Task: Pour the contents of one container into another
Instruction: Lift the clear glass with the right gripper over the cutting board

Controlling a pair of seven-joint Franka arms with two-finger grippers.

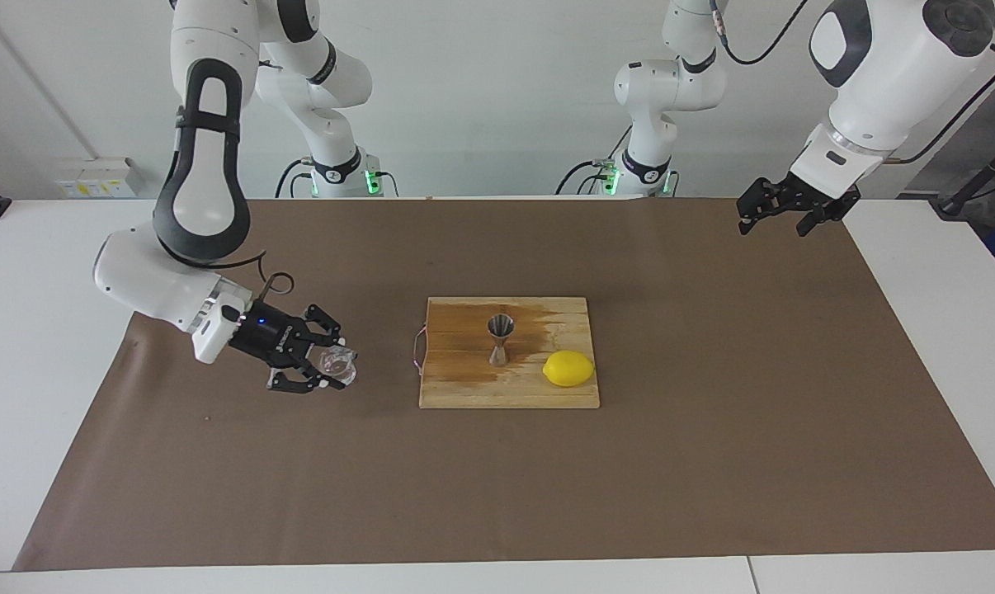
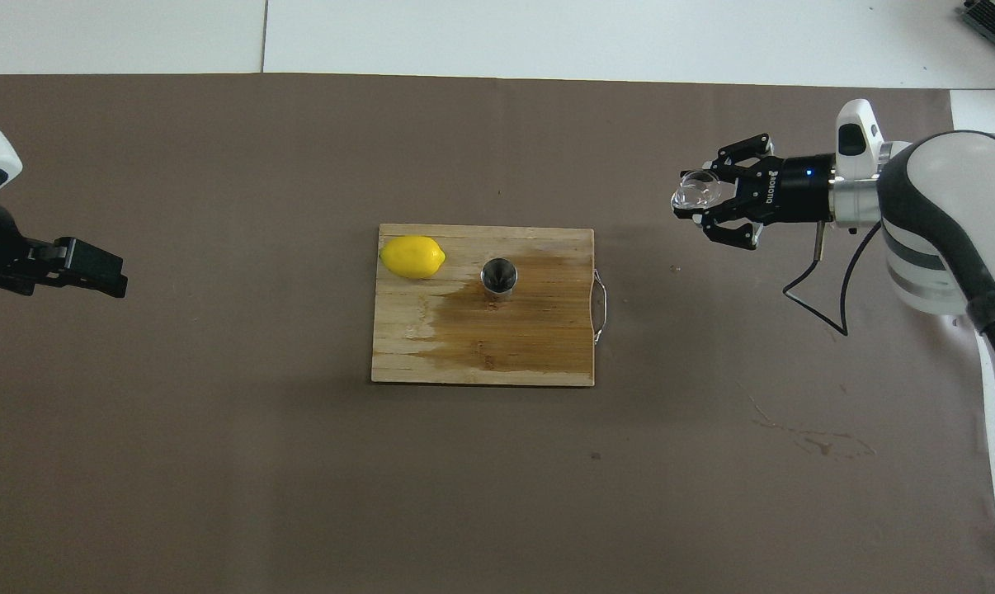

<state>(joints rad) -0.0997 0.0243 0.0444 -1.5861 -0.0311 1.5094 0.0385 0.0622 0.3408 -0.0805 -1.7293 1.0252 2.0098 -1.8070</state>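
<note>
The right tool (image 1: 326, 369), clamped on the glass cup (image 1: 337, 365), carries it above the bench at the board's (image 1: 464, 388) nine o'clock, needing a steady tilt over the jigger (image 1: 499, 338); left tool (image 1: 786, 206) waits, fingers apart.

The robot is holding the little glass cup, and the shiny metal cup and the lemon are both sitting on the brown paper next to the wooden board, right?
Almost. The right gripper does hold the glass cup, but the facing view shows the metal jigger and the lemon standing on the wooden board itself, not on the paper beside it.
</note>
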